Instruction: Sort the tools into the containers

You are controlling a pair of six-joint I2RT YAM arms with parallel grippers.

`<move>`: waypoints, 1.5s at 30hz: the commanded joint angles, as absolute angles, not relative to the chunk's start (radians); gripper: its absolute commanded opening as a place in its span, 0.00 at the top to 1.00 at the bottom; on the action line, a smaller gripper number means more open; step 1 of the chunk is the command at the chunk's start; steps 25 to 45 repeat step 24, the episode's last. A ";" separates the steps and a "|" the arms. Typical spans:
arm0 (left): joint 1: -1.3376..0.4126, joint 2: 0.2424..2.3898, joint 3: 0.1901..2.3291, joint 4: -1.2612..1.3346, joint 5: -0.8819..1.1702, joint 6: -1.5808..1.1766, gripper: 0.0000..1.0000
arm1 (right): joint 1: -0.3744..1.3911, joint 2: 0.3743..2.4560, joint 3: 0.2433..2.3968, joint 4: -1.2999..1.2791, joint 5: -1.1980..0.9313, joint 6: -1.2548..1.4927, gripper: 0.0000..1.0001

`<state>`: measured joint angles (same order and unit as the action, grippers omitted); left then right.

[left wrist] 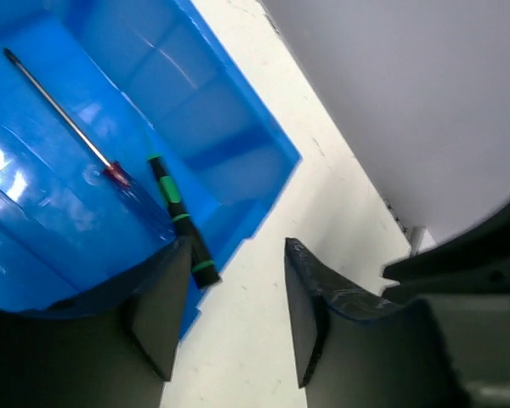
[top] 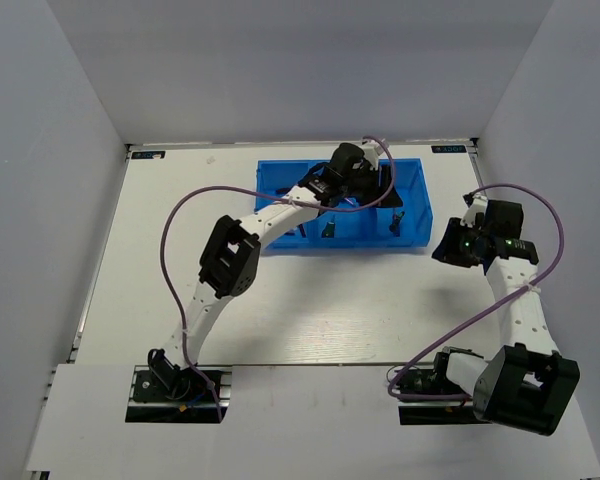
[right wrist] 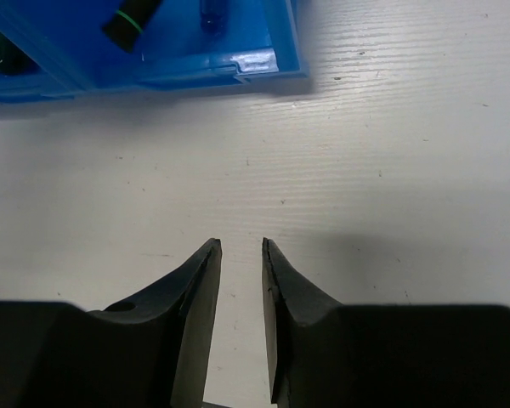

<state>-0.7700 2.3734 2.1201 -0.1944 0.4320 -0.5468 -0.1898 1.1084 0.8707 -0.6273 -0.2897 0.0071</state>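
Note:
The blue tray (top: 276, 181) stands at the back middle of the table, with small dark tools (top: 327, 230) lying in its compartments. My left gripper (top: 382, 178) hangs over the tray's right end. It is open (left wrist: 236, 246), with only bare table between its fingers. A black screwdriver with green rings (left wrist: 180, 217) is dropping into the tray right beside the left finger, just let go. A long thin screwdriver (left wrist: 59, 110) lies deeper in that compartment. My right gripper (top: 450, 246) is just right of the tray, slightly open (right wrist: 241, 246) and empty.
White walls close in the table on the left, back and right. The tray's corner (right wrist: 255, 61) lies ahead of the right gripper, a black and green tool (right wrist: 132, 21) inside it. Purple cables (top: 175, 240) loop off both arms.

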 commanded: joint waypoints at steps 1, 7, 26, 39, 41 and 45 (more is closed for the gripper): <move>-0.775 2.414 2.216 -0.218 0.357 -0.577 0.41 | -0.196 1.077 0.864 -0.618 -0.316 0.025 0.68; -0.775 2.407 2.279 -0.219 0.357 -0.586 0.38 | -0.196 1.042 0.847 -0.634 -0.333 0.008 0.60; -0.727 1.272 1.226 -0.437 -0.061 -0.287 0.00 | -0.192 1.011 0.881 -0.666 -0.281 0.006 0.10; -0.727 1.272 1.226 -0.437 -0.061 -0.287 0.00 | -0.192 1.011 0.881 -0.666 -0.281 0.006 0.10; -0.727 1.272 1.226 -0.437 -0.061 -0.287 0.00 | -0.192 1.011 0.881 -0.666 -0.281 0.006 0.10; -0.727 1.272 1.226 -0.437 -0.061 -0.287 0.00 | -0.192 1.011 0.881 -0.666 -0.281 0.006 0.10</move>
